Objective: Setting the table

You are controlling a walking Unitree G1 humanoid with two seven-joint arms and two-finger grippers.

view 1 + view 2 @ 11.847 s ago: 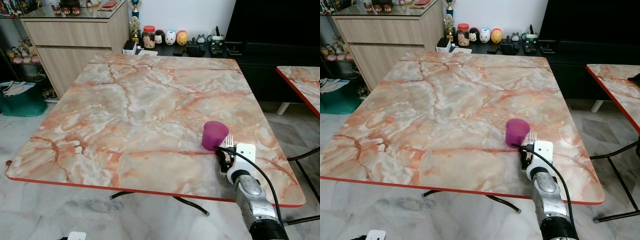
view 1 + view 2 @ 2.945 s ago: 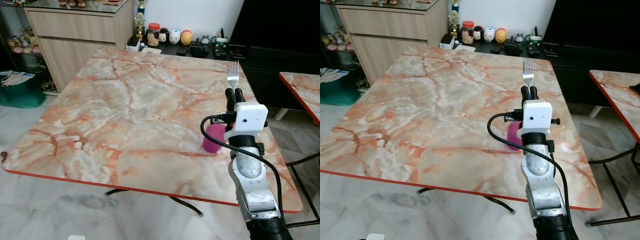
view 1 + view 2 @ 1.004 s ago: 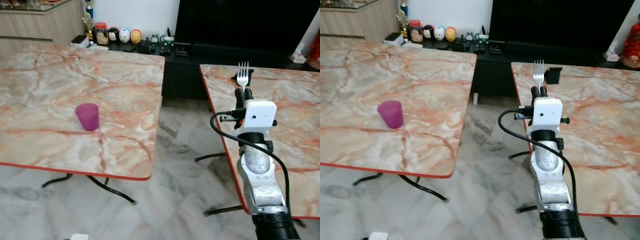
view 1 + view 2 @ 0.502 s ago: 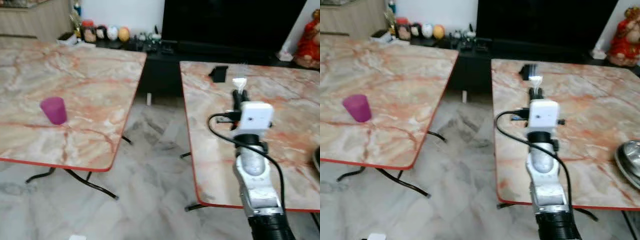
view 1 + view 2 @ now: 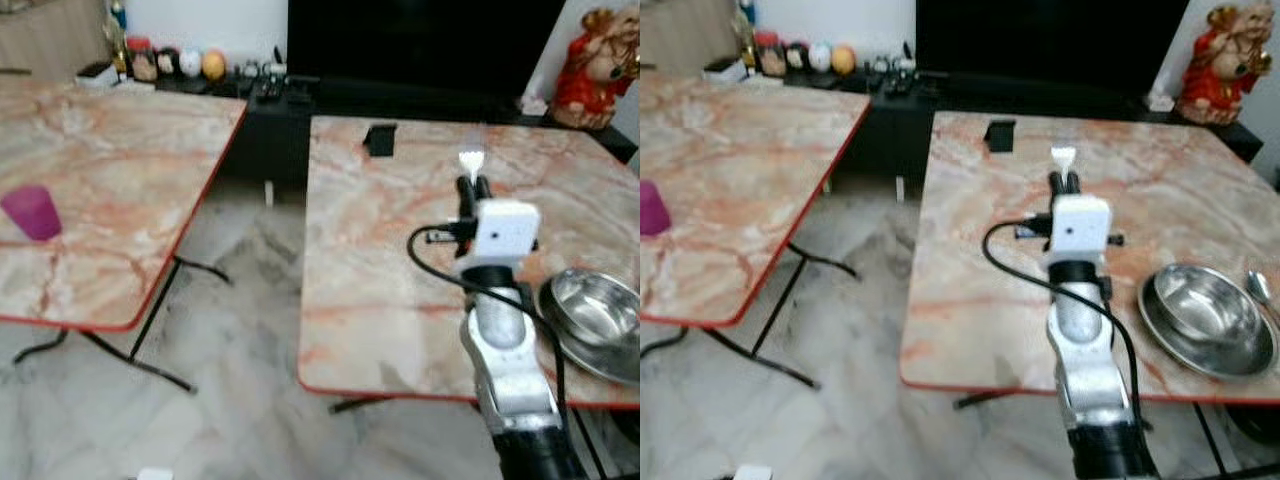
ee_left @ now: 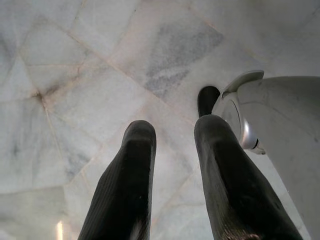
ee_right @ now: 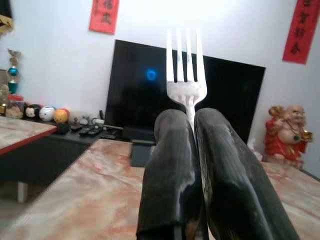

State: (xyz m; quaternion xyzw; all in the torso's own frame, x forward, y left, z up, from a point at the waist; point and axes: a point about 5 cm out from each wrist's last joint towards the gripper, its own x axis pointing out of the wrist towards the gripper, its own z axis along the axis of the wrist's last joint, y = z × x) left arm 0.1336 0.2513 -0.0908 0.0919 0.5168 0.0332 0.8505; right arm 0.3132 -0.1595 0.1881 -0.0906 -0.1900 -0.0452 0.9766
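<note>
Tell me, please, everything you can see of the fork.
The fork is shiny silver metal with four straight tines and a narrow neck. It points forward, tines tilted slightly up, clamped between the shut jaws of the right gripper, which hide the handle. The gripper holds it in the air above the near part of the right table, touching nothing else. In the eye views it is blurred.

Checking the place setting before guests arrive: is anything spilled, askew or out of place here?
Nothing spilled or damaged. One oddity: the purple cup stands alone on the left table, apart from the steel bowl and spoon on the right table. The right hand holds the fork pointing forward.
</note>
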